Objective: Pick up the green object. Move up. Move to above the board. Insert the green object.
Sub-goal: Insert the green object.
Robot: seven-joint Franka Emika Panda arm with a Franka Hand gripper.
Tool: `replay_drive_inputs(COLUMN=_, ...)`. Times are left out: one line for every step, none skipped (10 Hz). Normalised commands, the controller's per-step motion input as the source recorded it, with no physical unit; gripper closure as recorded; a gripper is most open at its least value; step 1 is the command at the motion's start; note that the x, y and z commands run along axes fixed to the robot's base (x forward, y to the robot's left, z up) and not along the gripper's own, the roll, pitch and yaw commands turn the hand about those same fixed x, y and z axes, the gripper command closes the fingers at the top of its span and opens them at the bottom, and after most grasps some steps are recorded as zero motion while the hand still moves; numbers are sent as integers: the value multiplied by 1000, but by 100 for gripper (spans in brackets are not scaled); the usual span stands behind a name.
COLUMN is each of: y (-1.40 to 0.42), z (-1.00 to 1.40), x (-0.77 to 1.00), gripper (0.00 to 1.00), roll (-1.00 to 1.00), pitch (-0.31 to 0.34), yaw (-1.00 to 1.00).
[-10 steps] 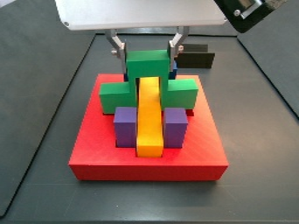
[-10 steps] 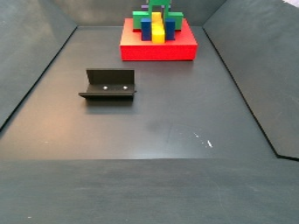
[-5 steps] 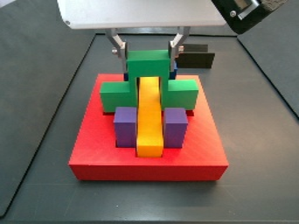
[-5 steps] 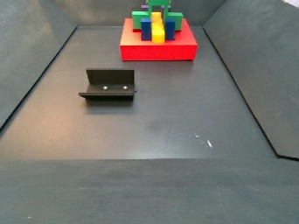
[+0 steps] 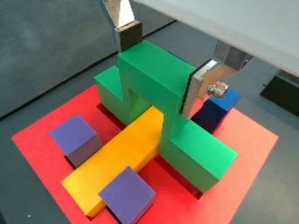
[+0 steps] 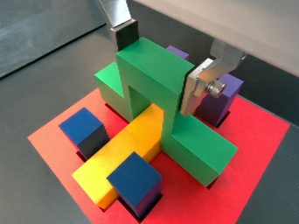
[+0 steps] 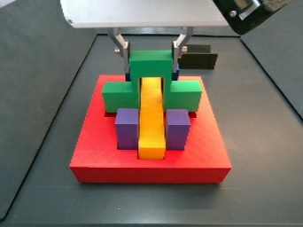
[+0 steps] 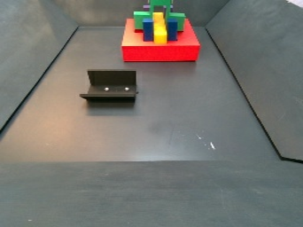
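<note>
Bright green blocky arch (image 5: 152, 96) straddles the long yellow bar (image 5: 117, 157) on the flat red square board (image 5: 251, 188), legs down. Gripper (image 5: 163, 57), above board, clamps its top bar. Risk: 1 leg off-slot jams if pushed; lifting without releasing unseats it.

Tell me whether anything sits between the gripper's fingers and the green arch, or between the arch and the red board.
Nothing visible does: the gripper has both plates on the green object's top bar, whose legs straddle the yellow bar on the board.
</note>
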Motion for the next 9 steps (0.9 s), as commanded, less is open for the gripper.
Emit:
replay_drive_inputs(y=0, z=-234, x=91, gripper=100, roll=0, pitch=-1, yaw=0)
replay_drive_inputs(y=0, z=-183, x=63, gripper=100, roll=17, pitch=0, yaw=0)
replay_drive_inputs(y=0, z=-146, x=57, gripper=100, roll=53, pitch=0, yaw=0)
replay_drive_inputs(y=0, z=-126, x=29, gripper=100, roll=41, pitch=0, yaw=0)
replay_drive_inputs(y=-3, z=-94, x=11, gripper=100, roll=4, pitch=0, yaw=-43)
replay_drive_inputs(y=-63, z=-129, x=117, gripper=100, roll=50, pitch=0, yaw=-134)
replay_drive_inputs(y=0, z=-131, x=177, gripper=100, roll=97, pitch=13, yaw=-131)
replay_drive_inputs(y=0, z=-63, x=223, gripper=100, roll=71, pitch=24, yaw=-109)
replay_drive_inputs(y=0, z=0, x=417, gripper=100, roll=64, pitch=50, yaw=-46)
